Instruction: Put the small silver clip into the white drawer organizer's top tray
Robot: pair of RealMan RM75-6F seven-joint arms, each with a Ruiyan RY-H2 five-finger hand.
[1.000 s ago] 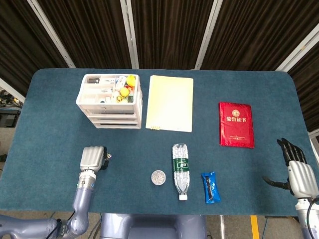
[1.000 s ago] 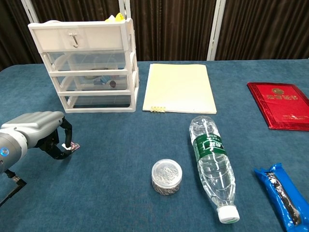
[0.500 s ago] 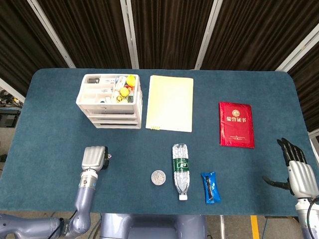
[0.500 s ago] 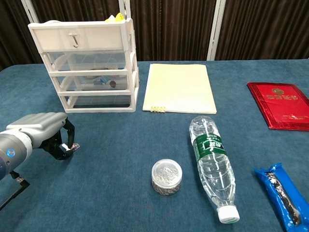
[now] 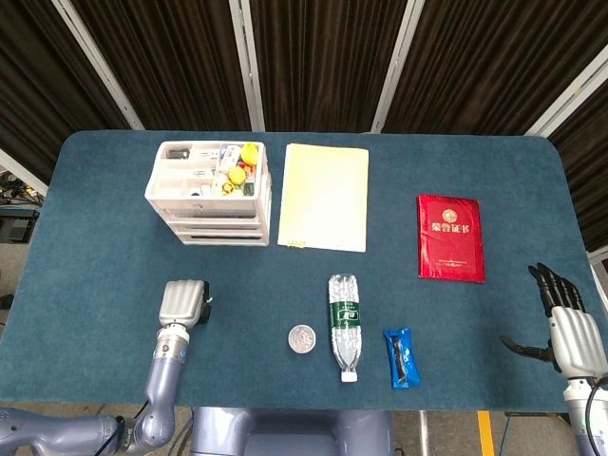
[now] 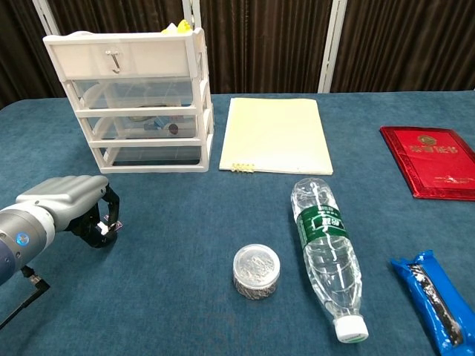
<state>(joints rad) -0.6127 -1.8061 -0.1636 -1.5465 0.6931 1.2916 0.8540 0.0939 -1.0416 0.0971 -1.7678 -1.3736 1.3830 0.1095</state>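
Observation:
The white drawer organizer (image 5: 211, 197) stands at the back left, its top tray (image 6: 126, 58) holding several small items. The small silver clip (image 6: 112, 226) is pinched at the fingertips of my left hand (image 6: 68, 211), just above the blue cloth and well in front of the organizer. From the head view the left hand (image 5: 183, 302) shows knuckles up and the clip (image 5: 206, 304) is a tiny speck at its right side. My right hand (image 5: 567, 325) hovers near the table's right front corner, fingers spread, holding nothing.
A yellow folder (image 5: 326, 197) lies right of the organizer and a red booklet (image 5: 450, 237) further right. Near the front edge lie a round clear container (image 6: 256, 271), a plastic bottle (image 6: 326, 256) and a blue packet (image 6: 438, 300).
My left hand has shifted slightly toward the front edge and turned a little, still pinching the clip. The right hand has not moved.

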